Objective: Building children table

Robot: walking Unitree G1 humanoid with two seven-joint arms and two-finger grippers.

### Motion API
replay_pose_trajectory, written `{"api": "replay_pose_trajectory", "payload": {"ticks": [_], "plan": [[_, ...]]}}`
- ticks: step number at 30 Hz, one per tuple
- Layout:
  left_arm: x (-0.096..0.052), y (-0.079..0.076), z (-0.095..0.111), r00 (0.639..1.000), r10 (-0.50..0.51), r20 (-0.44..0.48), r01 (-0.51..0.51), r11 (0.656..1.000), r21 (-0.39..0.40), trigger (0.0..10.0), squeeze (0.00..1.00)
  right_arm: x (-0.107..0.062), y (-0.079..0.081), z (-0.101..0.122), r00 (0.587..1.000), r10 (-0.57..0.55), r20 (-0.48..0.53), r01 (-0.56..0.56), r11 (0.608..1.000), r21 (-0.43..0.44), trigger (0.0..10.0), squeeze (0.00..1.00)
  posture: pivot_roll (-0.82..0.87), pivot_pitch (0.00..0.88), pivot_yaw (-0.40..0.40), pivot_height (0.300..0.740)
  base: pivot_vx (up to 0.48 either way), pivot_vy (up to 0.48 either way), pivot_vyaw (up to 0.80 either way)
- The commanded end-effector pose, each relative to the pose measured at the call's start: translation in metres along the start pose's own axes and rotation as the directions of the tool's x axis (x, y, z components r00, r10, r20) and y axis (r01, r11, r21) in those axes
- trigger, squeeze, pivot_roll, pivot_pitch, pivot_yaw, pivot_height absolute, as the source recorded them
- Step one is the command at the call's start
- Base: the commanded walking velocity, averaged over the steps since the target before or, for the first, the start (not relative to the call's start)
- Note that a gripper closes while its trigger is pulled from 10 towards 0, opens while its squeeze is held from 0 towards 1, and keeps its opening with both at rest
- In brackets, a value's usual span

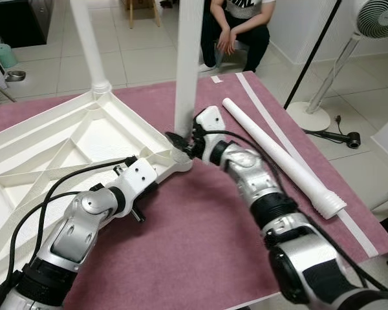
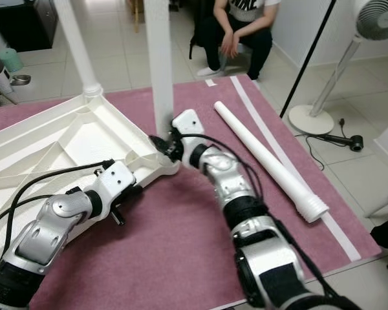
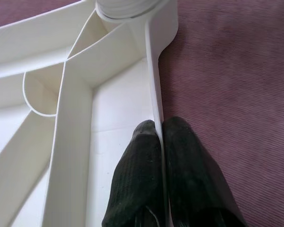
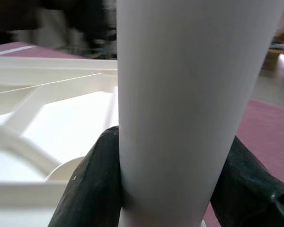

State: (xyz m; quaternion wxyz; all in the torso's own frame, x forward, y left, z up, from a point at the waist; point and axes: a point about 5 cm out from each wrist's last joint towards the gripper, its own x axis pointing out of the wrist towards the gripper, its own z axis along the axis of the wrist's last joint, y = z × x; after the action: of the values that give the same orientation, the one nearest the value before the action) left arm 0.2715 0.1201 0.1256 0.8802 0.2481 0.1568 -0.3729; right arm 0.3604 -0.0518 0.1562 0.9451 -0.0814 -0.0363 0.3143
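Nearest: left claw (image 1: 160, 166), fingers pinched shut on side wall of upturned white tabletop (image 1: 64, 142), steadying it on maroon mat (image 1: 200, 245). Next: right claw (image 1: 181, 143), closed around base of upright leg (image 1: 188, 64) at near corner socket. Step judged: seating or twisting this leg home (second leg (image 1: 89, 45) already standing at far corner). Next move: firm downward turn, then fetch loose leg (image 1: 281, 155) lying right. Beyond: seated person (image 1: 236, 26), fan (image 1: 339, 58).

Even, bright indoor light falls on the scene, with soft shadows on the maroon mat (image 1: 200, 245) and no harsh glare. Both eye views are sharp; in the right wrist view the close white table leg (image 4: 189, 109) is soft and the background blurred.
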Motion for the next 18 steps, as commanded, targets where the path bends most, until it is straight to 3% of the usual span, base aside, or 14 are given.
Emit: {"api": "replay_pose_trajectory", "payload": {"ticks": [1,6,8,14,15,18], "plan": [[-0.002,-0.01,0.031,0.988,-0.077,0.131,0.067,0.995,0.079,10.0,0.0,-0.009,-0.012,-0.032,0.949,-0.26,-0.18,0.251,0.965,-0.073,0.0,0.0,0.09,0.003,0.034,0.74,0.0,0.0,0.0],[-0.002,-0.012,0.034,0.985,-0.094,0.146,0.082,0.993,0.087,10.0,0.0,-0.005,-0.003,-0.032,0.917,-0.353,-0.185,0.342,0.936,-0.086,0.0,0.0,0.09,0.002,0.034,0.74,0.0,0.0,0.0],[-0.002,-0.014,0.036,0.983,-0.101,0.151,0.089,0.992,0.088,10.0,0.0,0.0,0.008,-0.03,0.91,-0.379,-0.171,0.37,0.926,-0.079,0.0,0.0,0.09,0.001,0.034,0.74,0.0,0.0,0.0],[-0.002,-0.015,0.035,0.984,-0.101,0.148,0.089,0.992,0.086,10.0,0.0,0.002,0.018,-0.025,0.921,-0.37,-0.124,0.365,0.929,-0.059,0.0,0.0,0.09,0.001,0.031,0.74,0.0,0.0,0.0],[-0.003,-0.015,0.034,0.984,-0.101,0.146,0.089,0.992,0.085,10.0,0.0,0.002,0.02,-0.024,0.925,-0.364,-0.109,0.359,0.931,-0.061,10.0,0.0,0.09,0.002,0.031,0.74,0.0,0.0,0.0],[-0.002,-0.016,0.033,0.984,-0.103,0.143,0.092,0.992,0.082,10.0,0.0,0.001,0.026,-0.02,0.941,-0.332,-0.072,0.328,0.942,-0.067,10.0,0.0,0.08,0.004,0.033,0.74,0.0,0.0,0.0]]}}
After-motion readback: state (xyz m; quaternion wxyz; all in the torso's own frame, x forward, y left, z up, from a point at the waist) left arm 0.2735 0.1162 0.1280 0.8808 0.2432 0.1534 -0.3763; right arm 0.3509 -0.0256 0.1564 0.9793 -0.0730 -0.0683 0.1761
